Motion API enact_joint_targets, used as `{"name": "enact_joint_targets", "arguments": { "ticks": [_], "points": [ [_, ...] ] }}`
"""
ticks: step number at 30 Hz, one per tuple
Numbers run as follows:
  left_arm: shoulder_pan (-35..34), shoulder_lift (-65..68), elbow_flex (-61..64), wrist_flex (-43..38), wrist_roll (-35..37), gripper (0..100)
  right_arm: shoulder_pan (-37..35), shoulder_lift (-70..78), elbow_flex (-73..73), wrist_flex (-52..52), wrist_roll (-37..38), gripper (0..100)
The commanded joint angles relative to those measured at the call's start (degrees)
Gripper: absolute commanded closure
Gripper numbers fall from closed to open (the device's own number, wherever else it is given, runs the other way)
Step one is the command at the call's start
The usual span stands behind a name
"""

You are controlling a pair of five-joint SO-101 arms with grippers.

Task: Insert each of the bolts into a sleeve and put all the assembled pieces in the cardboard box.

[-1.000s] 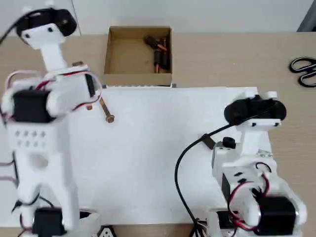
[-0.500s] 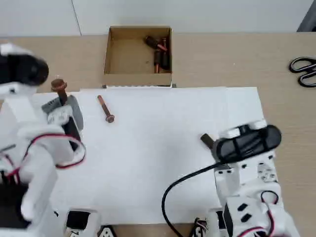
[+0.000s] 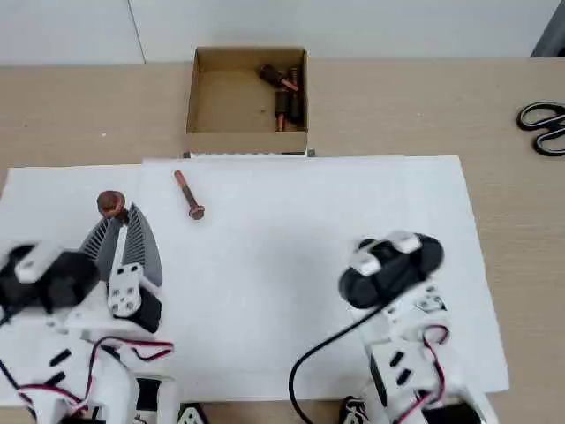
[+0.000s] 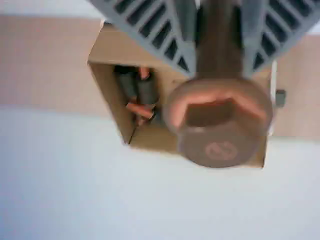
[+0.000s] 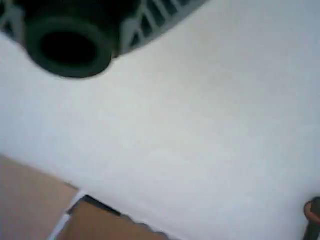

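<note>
My left gripper (image 3: 116,223) is at the back left of the white mat, shut on a copper bolt (image 3: 110,203) whose hex head points toward the cardboard box (image 3: 247,141). In the left wrist view the bolt head (image 4: 220,125) pokes out between the grey fingers (image 4: 150,30), with the box (image 4: 112,60) beyond. My right gripper (image 5: 70,25) is shut on a black sleeve (image 5: 70,47), its open end facing the camera. A second bolt (image 3: 188,195) lies loose on the mat near the box. Several assembled pieces (image 3: 282,93) lie in the box's right part.
The white mat (image 3: 291,230) covers the middle of the wooden table. Black scissors (image 3: 543,128) lie at the far right edge. The right arm's black motor housing (image 3: 388,265) sits over the mat's front right.
Both arms have pulled back toward the table's front edge. The left carried its bolt away from beside the box; the right closed on the sleeve. The loose bolt stayed put.
</note>
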Motion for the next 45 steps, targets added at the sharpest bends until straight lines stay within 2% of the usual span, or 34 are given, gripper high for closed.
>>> {"name": "enact_joint_targets", "arguments": {
  "ticks": [1, 3, 9, 16, 20, 25, 33, 41, 45],
  "points": [
    [0.3, -0.9, 2.3, -2.5, 4.4, 99, -6.2, -1.0, 5.4, -9.1, 0.0, 99.7],
    [1.1, -0.4, 2.6, -2.6, 7.8, 99, -9.7, -1.1, 9.4, -13.9, 0.1, 99.7],
    [10.8, -1.5, 7.3, -3.2, 10.7, 99, -19.4, -1.1, 17.5, -21.9, 0.4, 99.7],
    [15.8, -1.5, 14.5, -15.5, 13.1, 99, -25.9, -1.1, 20.4, -24.2, 0.4, 99.7],
    [18.6, -1.5, 19.2, -22.1, 13.1, 99, -26.3, -1.1, 20.4, -24.2, 0.4, 99.7],
    [22.6, -1.5, 22.7, -25.5, 13.2, 99, -26.2, -1.1, 20.4, -24.0, 0.4, 99.7],
    [27.3, -1.5, 24.8, -25.6, 13.6, 99, -26.0, -1.1, 21.9, -23.7, 0.3, 99.7],
    [27.8, -1.5, 25.5, -25.4, 13.6, 99, -25.8, -1.1, 22.9, -24.1, 0.2, 99.7],
    [27.8, -1.5, 25.5, -25.4, 13.6, 99, -21.8, -1.1, 22.7, -24.2, 0.2, 99.7]
  ]
}}
